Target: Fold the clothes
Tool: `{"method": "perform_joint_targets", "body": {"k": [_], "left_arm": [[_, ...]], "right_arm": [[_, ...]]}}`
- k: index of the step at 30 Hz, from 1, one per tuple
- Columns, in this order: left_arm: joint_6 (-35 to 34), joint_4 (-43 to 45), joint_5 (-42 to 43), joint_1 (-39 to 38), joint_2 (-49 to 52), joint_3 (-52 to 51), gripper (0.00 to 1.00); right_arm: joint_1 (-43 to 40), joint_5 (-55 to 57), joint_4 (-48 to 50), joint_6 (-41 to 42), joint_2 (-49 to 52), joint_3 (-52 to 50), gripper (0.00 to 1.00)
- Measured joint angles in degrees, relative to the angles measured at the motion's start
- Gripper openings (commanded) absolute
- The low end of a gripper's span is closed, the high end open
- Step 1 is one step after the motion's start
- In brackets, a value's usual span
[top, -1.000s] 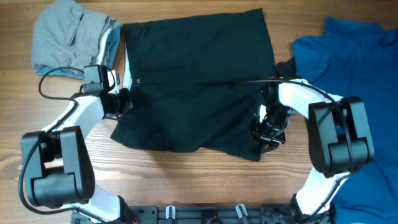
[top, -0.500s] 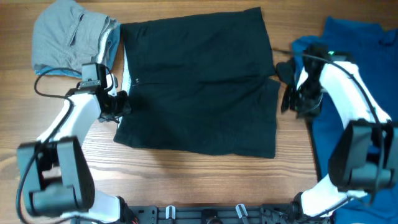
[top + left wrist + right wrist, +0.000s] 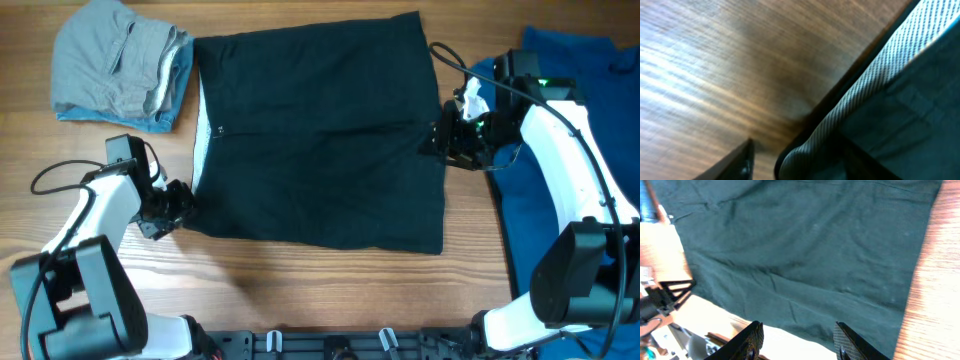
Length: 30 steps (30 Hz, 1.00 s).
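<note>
- Black garment (image 3: 320, 130) is found spread flat in the middle of the table (image 3: 300, 290), roughly square, with shallow creases running from 9 to 3 o'clock across its middle. A pale lining strip (image 3: 203, 130) shows along its 9 o'clock edge.
- A folded grey pile (image 3: 120, 65) is noted at 10 o'clock. A blue garment (image 3: 590, 60) lies at 3 o'clock, partly under the right arm.
- Left gripper (image 3: 160, 208) is set at the garment's 8 o'clock corner. In the left wrist view the patterned hem is seen rolled up beside one dark finger (image 3: 740, 162). The cloth is not yet pinched, since the fingers are still apart.
- Right gripper (image 3: 445, 140) is placed at the garment's 3 o'clock edge. In the right wrist view its fingers (image 3: 752, 340) are seen spread apart with nothing between them, and the dark cloth lies below.
- Handling, as judged: the fabric is thin, limp and light. It will drape and sag when lifted, and a single layer can slip out of a shallow pinch. It drags on the wood rather than sliding cleanly.
- Hold points, as judged: the corners and hemmed edges are preferred, as the doubled cloth there gives more to bite on. The 8 and 4 o'clock corners are suggested for a fold towards 12 o'clock. An uneven lift is likely to skew the fold.
</note>
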Motion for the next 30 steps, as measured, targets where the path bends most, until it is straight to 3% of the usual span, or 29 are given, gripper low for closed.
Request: {"method": "perform_joint_targets", "body": {"k": [1,3,6,9,18,23,24,27,30], "left_arm": [[-0.52,0.50,0.83,0.07,0.96,0.37,0.19],[-0.85,0.83,2.75,0.26,2.21,0.90,0.04],[-0.90,0.72,4.39,0.35,3.10,1.27,0.04],[-0.90,0.74,4.61,0.52,3.17,1.27,0.04],[-0.90,1.14,4.63,0.52,3.17,1.20,0.04],[-0.87,1.29,4.66,0.52,3.17,1.20,0.04],[-0.90,1.33,4.83,0.52,3.17,1.20,0.04],[-0.68,-0.92,4.85,0.52,3.19,1.75,0.04],[-0.20,-13.18,5.07,0.35,1.46,6.10,0.04]], "right_arm": [[0.00,0.96,-0.28,0.15,0.00,0.00,0.59],[0.00,6.58,-1.09,2.89,0.00,-0.24,0.64],[0.00,12.35,-0.02,6.32,-0.09,-4.22,0.61],[0.00,14.75,-0.44,9.53,-0.11,-15.69,0.62],[0.17,10.01,8.83,13.64,-0.13,-30.88,0.66],[0.24,6.32,11.61,17.99,-0.98,-33.27,0.11],[0.26,5.81,12.59,17.53,-0.98,-33.18,0.04],[0.52,7.10,5.90,15.13,-0.90,-27.67,0.04],[0.55,10.71,-2.16,12.39,-4.55,-15.52,0.04]]}}
